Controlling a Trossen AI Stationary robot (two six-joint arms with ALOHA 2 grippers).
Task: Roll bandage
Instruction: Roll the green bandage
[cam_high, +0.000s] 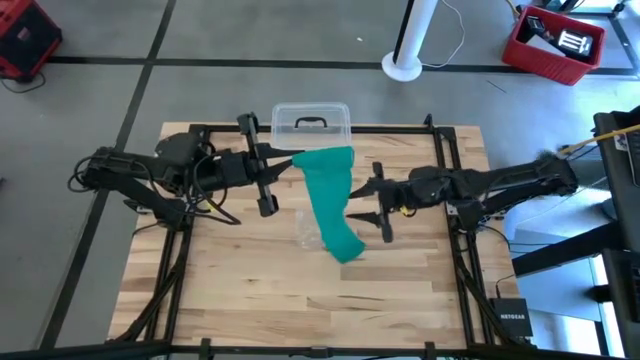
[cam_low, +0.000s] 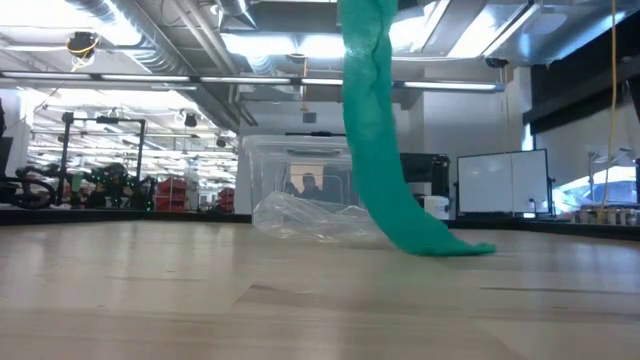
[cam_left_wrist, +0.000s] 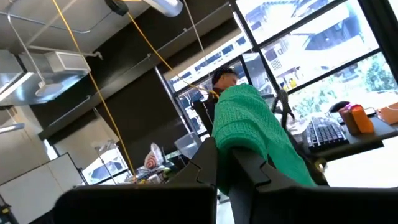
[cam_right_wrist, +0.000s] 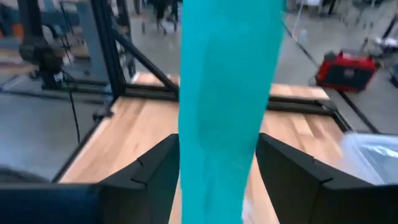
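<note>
The left pincer (cam_high: 268, 180) is clamping the top end of the bandage (cam_high: 330, 200), which is hanging down to the table (cam_high: 250, 290), and the right pincer (cam_high: 378, 205), gaping wide around it, should be closing low, I reckon, before rolling upward.

In the low view the bandage (cam_low: 380, 150) runs off the top edge, so its upper end and both grippers are out of sight. In the right wrist view it is blurred and hides the gap between the 2 fingers (cam_right_wrist: 155, 177).
</note>
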